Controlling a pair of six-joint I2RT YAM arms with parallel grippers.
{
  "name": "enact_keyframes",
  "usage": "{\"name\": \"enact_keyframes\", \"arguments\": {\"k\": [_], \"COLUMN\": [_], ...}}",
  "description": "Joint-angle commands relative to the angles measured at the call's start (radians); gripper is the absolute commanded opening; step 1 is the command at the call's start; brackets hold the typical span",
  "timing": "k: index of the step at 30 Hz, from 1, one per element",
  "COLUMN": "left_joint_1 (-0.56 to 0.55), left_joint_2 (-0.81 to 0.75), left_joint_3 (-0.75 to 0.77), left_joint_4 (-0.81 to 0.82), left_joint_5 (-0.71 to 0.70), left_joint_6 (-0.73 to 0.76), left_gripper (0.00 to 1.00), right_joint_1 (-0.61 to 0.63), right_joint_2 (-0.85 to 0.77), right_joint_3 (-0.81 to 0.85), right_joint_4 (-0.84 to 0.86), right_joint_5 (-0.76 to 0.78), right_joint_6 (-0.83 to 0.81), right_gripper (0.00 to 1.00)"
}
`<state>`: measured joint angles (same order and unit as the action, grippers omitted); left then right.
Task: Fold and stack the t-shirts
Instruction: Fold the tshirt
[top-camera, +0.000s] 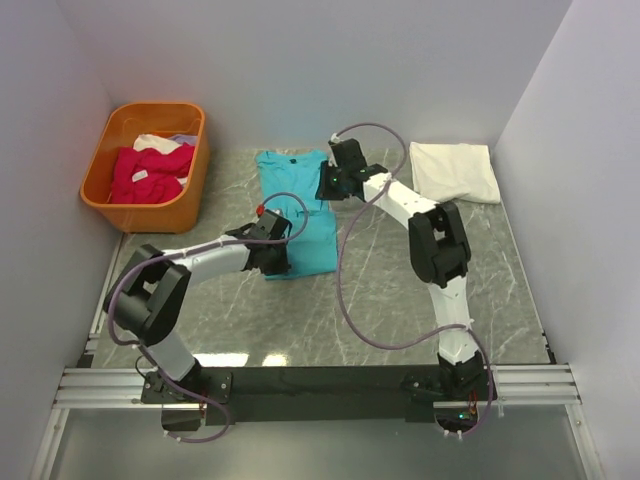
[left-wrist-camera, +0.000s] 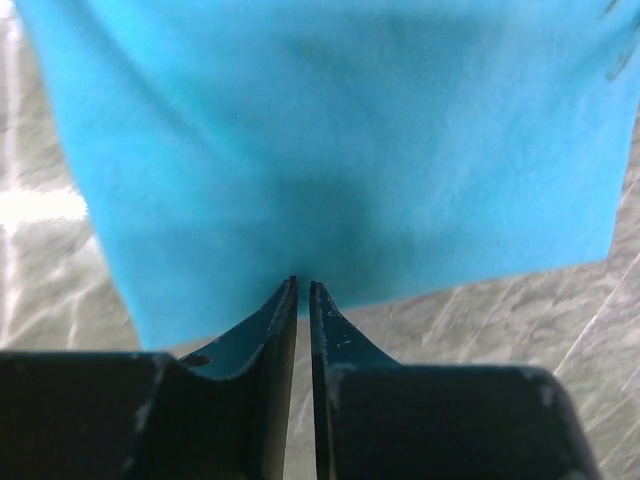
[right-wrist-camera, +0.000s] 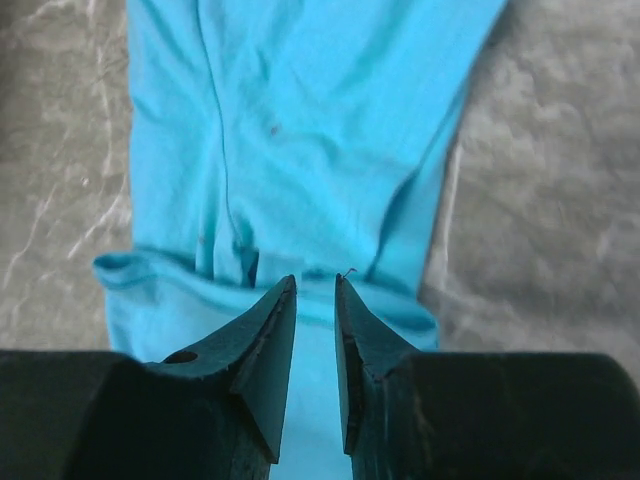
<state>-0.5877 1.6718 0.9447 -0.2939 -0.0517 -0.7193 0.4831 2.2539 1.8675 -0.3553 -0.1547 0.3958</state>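
**3 colours of shirt, 3 spots on the table**

The turquoise t-shirt (top-camera: 288, 178) (left-wrist-camera: 330, 150) (right-wrist-camera: 300, 130) lies mid-table as a long narrow strip, neck label at the far end, its sides folded inward. 1 end is doubled over into a soft, rumpled fold. Over at the far right corner sits the white t-shirt (top-camera: 455, 170), folded into a flat rectangle. The magenta t-shirts (top-camera: 150, 172) are heaped, crumpled, inside the orange basket (top-camera: 100, 196) at far left.

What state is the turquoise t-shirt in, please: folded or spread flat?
Partly folded: the turquoise t-shirt forms a narrow strip with overlapping layers.
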Motion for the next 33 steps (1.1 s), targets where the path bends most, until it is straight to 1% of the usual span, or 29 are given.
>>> {"name": "enact_keyframes", "arguments": {"k": [1,2,3,4,5,6,8,9,10,12,15,18,22,23,25,28,33], "left_joint_1": [0.003,0.008,0.018,0.025,0.034,0.052,0.074,0.094,0.101,0.123,0.132,0.141,0.169,0.175,0.181,0.183,0.171], "left_joint_2": [-0.087,-0.113,-0.125,-0.136,-0.150,-0.156,-0.158,-0.155,-0.144,-0.129,-0.087,-0.052,-0.035,-0.040,-0.059,-0.084,-0.158], "left_joint_3": [0.019,0.016,0.013,0.002,-0.004,-0.017,-0.026,-0.032,-0.043,-0.052,-0.058,-0.070,-0.090,-0.095,-0.116,-0.152,-0.260], "left_joint_4": [-0.059,-0.063,-0.065,-0.064,-0.054,-0.048,-0.033,-0.027,-0.021,-0.004,-0.014,-0.034,-0.083,-0.086,-0.096,-0.119,-0.116], "left_joint_5": [-0.037,-0.046,-0.050,-0.050,-0.037,-0.030,-0.004,0.006,0.016,0.044,0.070,0.072,0.065,0.064,0.059,0.061,0.145], "left_joint_6": [-0.002,-0.003,-0.002,-0.002,0.001,0.003,0.006,0.007,0.008,0.004,-0.006,-0.025,-0.029,-0.026,-0.022,-0.025,-0.069], "left_gripper": [0.17,0.17,0.17,0.18,0.18,0.18,0.17,0.17,0.17,0.16,0.14,0.12,0.07,0.06,0.04,0.02,0.01], "right_joint_1": [-0.015,-0.020,-0.020,-0.021,-0.020,-0.020,-0.020,-0.018,-0.009,0.002,0.018,-0.001,-0.054,-0.063,-0.087,-0.097,-0.094], "right_joint_2": [-0.189,-0.214,-0.238,-0.282,-0.301,-0.335,-0.362,-0.372,-0.378,-0.363,-0.306,-0.264,-0.203,-0.195,-0.174,-0.183,-0.244], "right_joint_3": [-0.139,-0.180,-0.221,-0.307,-0.347,-0.432,-0.522,-0.560,-0.624,-0.651,-0.668,-0.728,-0.794,-0.797,-0.786,-0.797,-0.890], "right_joint_4": [0.054,0.068,0.082,0.117,0.137,0.186,0.255,0.332,0.354,0.354,0.316,0.349,0.383,0.377,0.311,0.242,0.207], "right_joint_5": [-0.097,-0.129,-0.197,-0.230,-0.276,-0.361,-0.442,-0.483,-0.555,-0.598,-0.614,-0.617,-0.638,-0.640,-0.638,-0.623,-0.609], "right_joint_6": [0.037,0.049,0.058,0.084,0.101,0.138,0.181,0.199,0.230,0.229,0.183,0.198,0.244,0.250,0.250,0.236,0.236], "right_gripper": [0.30,0.31,0.31,0.31,0.31,0.31,0.31,0.31,0.31,0.31,0.31,0.30,0.30,0.30,0.29,0.29,0.28]}}
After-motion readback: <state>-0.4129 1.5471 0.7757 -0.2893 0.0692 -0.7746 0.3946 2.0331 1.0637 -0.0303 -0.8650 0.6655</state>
